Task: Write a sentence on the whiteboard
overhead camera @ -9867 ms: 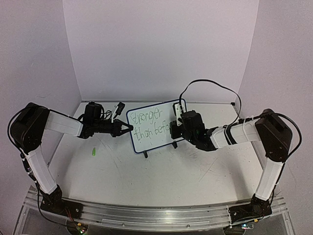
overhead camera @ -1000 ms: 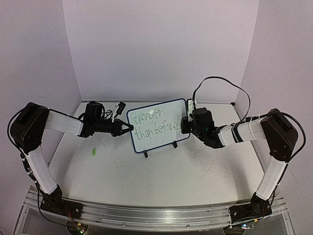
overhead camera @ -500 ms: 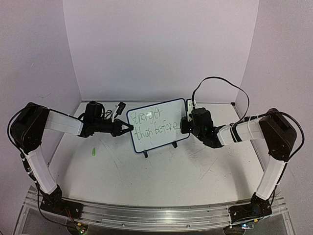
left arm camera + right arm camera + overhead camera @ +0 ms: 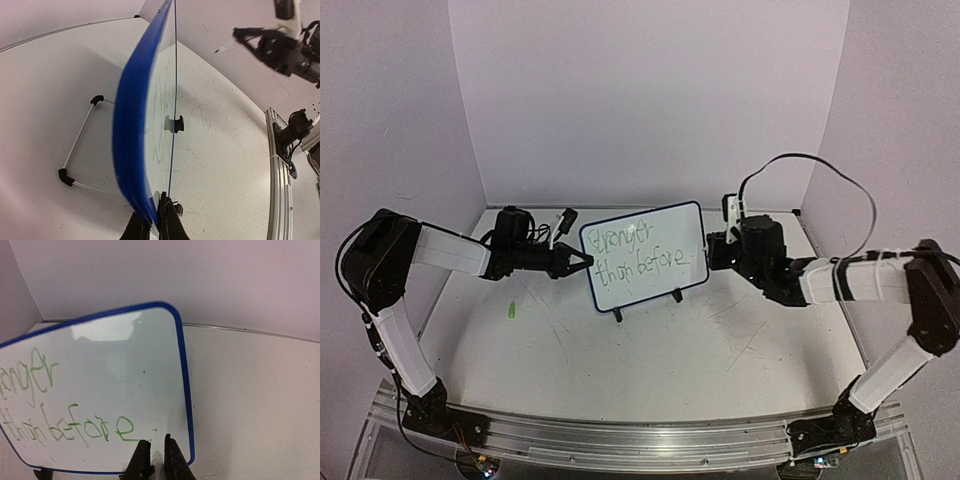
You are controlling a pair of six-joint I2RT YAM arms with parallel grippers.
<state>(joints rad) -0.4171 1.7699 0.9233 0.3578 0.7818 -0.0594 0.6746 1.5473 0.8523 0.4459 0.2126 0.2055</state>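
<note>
The whiteboard (image 4: 645,255) stands upright on two black clip feet in the middle of the table. The sentence (image 4: 638,254), two lines of green lettering, reads "Stronger than before". My left gripper (image 4: 582,262) is shut on the board's left edge; in the left wrist view the blue-framed whiteboard (image 4: 134,125) runs edge-on out of the left gripper (image 4: 152,210). My right gripper (image 4: 712,250) hangs just off the board's right edge, shut on a whitish pen (image 4: 157,460). In the right wrist view the right gripper (image 4: 156,440) sits below the sentence (image 4: 75,427), a little off the whiteboard (image 4: 110,370).
A small green cap (image 4: 509,311) lies on the table left of the board. Thin white rods with black corner pieces (image 4: 80,145) lie on the table behind the board. Purple walls close in the back and both sides.
My right gripper has drawn back to the right, off the board's face to just past its right edge, and that arm has stretched out rightward. The left gripper and board have not moved.
</note>
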